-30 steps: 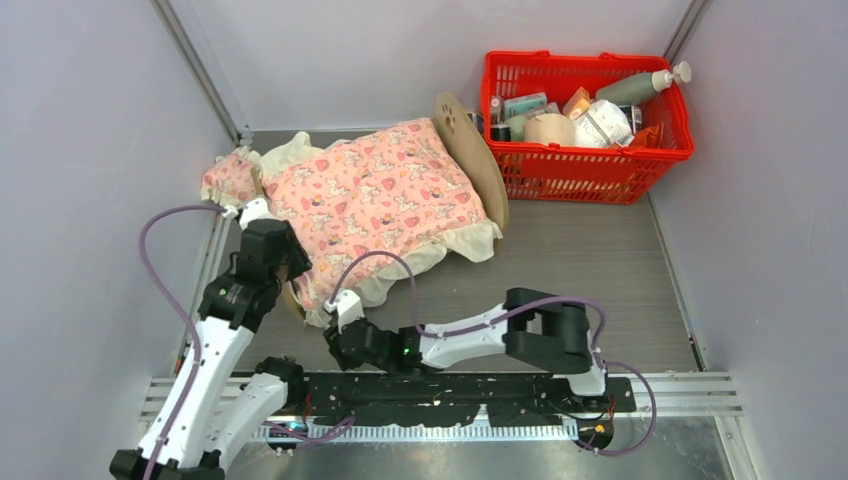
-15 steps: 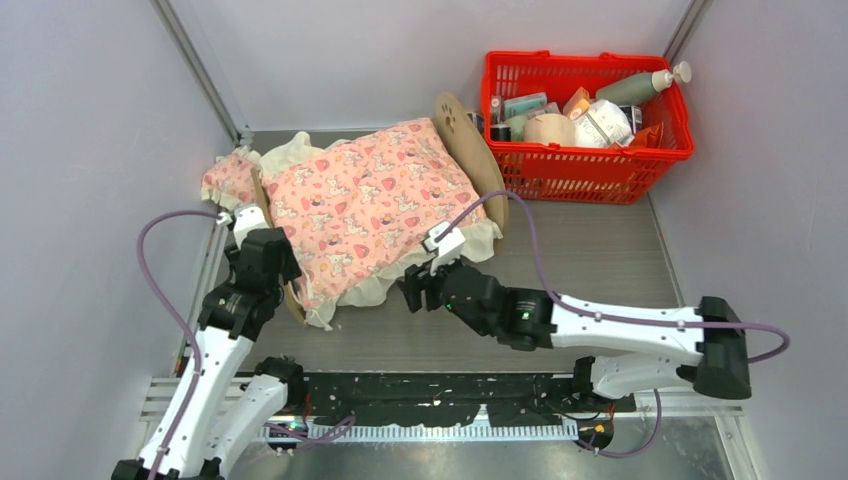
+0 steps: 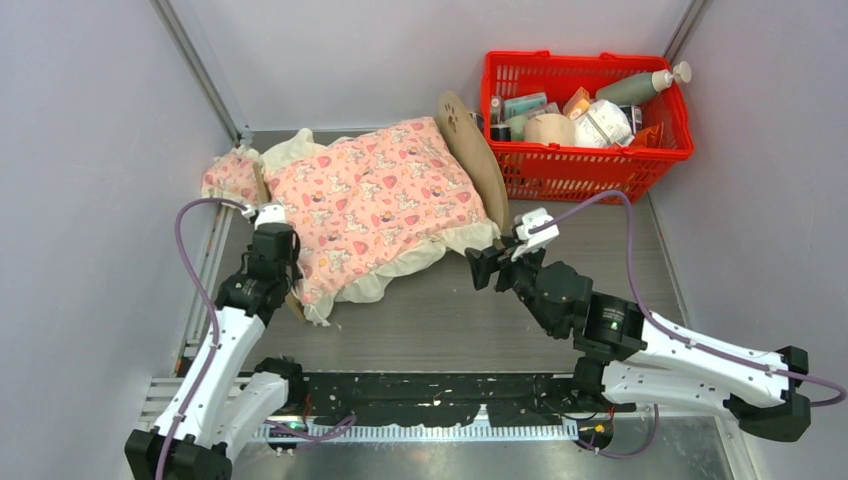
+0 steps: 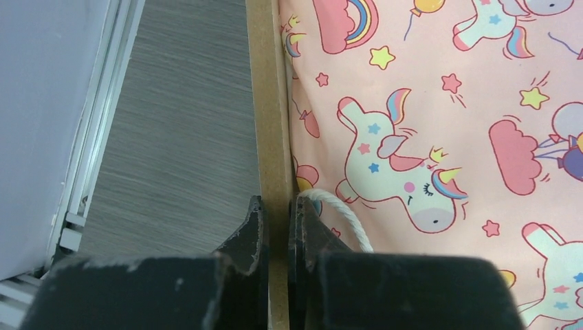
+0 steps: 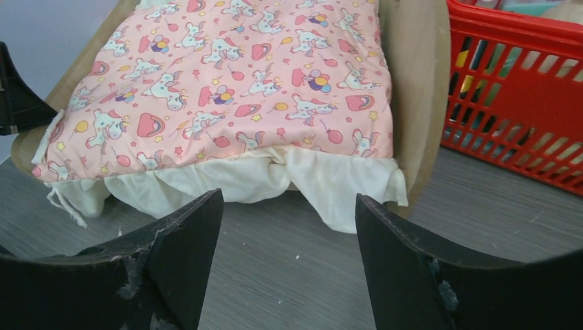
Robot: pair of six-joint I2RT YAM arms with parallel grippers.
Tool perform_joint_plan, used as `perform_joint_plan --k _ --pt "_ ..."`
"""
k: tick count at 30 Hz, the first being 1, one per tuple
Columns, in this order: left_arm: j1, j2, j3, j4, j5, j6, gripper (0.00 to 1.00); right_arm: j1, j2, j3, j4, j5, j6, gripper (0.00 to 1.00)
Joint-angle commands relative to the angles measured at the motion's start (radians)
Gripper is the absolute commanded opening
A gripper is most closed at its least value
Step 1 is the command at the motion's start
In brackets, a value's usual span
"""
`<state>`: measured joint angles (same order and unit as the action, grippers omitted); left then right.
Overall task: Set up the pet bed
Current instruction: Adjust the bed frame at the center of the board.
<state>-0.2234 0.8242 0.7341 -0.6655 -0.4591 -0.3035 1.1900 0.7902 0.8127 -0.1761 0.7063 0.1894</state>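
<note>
The pet bed [image 3: 478,160] is found toward the table's [image 3: 560,260] far-left corner, headboard just beside the red basket [image 3: 585,170], with the blanket [image 3: 375,205] spread over it. The left gripper [image 4: 277,210] is clamped on a thin plywood edge, probably the footboard; the blanket hides the rest. The right gripper [image 5: 289,199] is held released, facing the frilled near side, apart from it. Step judged: positioning the frame. Next, a right-side grasp near the headboard is called for.
</note>
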Motion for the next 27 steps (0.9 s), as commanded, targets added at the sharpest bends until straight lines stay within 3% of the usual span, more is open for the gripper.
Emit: perform_joint_plan --k 1,8,13,20,24,27 --pt "0.033 -0.045 0.037 0.149 0.177 0.203 0.00 -0.020 -0.066 -0.027 -0.028 0.062 -0.031 0.77" --pt "0.077 -0.150 0.023 0.091 0.306 0.251 0.00 -0.074 -0.098 -0.053 -0.046 0.084 -0.054 0.77" --pt "0.167 -0.279 -0.036 0.042 0.352 0.332 0.00 -0.177 -0.077 -0.039 -0.055 0.104 -0.074 0.79" --pt "0.202 -0.332 -0.064 0.061 0.454 0.328 0.00 -0.516 0.151 0.122 -0.100 -0.251 -0.080 0.83" --pt "0.202 -0.326 -0.076 0.097 0.453 0.344 0.00 -0.569 0.254 0.175 -0.096 -0.401 -0.072 0.83" --pt "0.203 -0.296 -0.076 0.141 0.434 0.359 0.00 -0.577 0.323 0.202 -0.098 -0.408 -0.073 0.77"
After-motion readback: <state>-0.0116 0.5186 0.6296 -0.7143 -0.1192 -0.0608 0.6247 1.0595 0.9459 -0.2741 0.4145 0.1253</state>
